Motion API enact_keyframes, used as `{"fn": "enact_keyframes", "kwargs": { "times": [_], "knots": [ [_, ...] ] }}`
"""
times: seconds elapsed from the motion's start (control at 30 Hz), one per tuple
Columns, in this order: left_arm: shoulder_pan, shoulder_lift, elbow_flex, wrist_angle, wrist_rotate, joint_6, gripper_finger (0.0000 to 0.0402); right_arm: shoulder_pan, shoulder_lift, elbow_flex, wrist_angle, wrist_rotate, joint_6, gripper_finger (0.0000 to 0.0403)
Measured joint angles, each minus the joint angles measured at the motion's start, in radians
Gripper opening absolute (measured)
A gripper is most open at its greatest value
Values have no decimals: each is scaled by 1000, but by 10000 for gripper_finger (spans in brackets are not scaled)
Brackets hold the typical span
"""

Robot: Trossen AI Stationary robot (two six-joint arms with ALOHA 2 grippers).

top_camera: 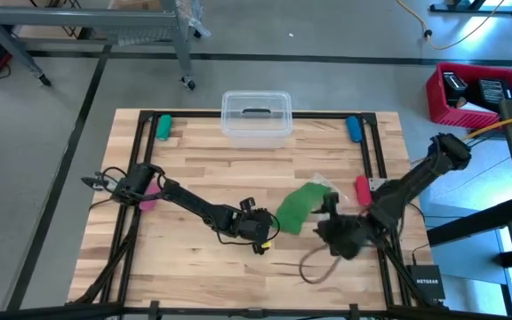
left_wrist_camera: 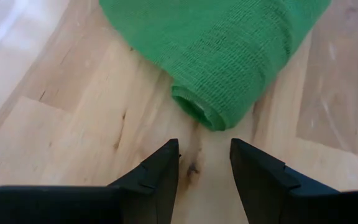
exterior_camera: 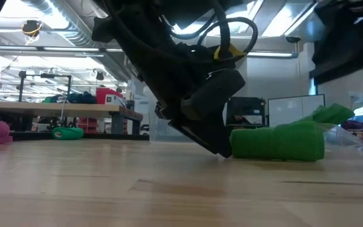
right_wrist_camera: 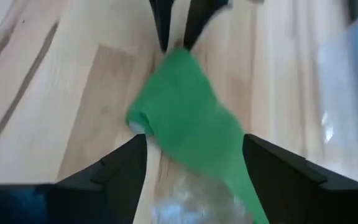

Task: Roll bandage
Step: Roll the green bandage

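Wooden table [top_camera: 194, 169] bears the bandage [top_camera: 295, 208] just beyond the empty, parted left pincer [top_camera: 262, 233].

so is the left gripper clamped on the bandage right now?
No. In the left wrist view the left gripper is open on bare wood, with the rolled end of the bandage lying just ahead of its fingertips.

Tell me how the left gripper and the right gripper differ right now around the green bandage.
The left gripper sits at one end of the bandage, facing the roll's open end with a bare gap of table between; the right gripper is at the opposite, looser end, its fingers well above the fabric. The left gripper's fingers stand narrowly apart; the right gripper's are spread much wider. Both are open, only the left low at the table, and neither holds the bandage.
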Motion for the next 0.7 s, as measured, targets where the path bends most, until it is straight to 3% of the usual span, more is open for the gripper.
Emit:
{"fn": "enact_keyframes", "kwargs": {
  "times": [0.07,0.2,0.37,0.7],
  "knots": [
    [2,0,0,11,1,9,136,37,1,-68,99,59,-8,266],
    [7,0,0,43,1,30,136,49,2,-206,255,77,9,264],
    [7,0,0,49,2,32,136,47,3,-362,513,78,-52,229],
    [7,0,0,49,4,23,136,46,30,-447,804,52,-258,169]
  ]
}}
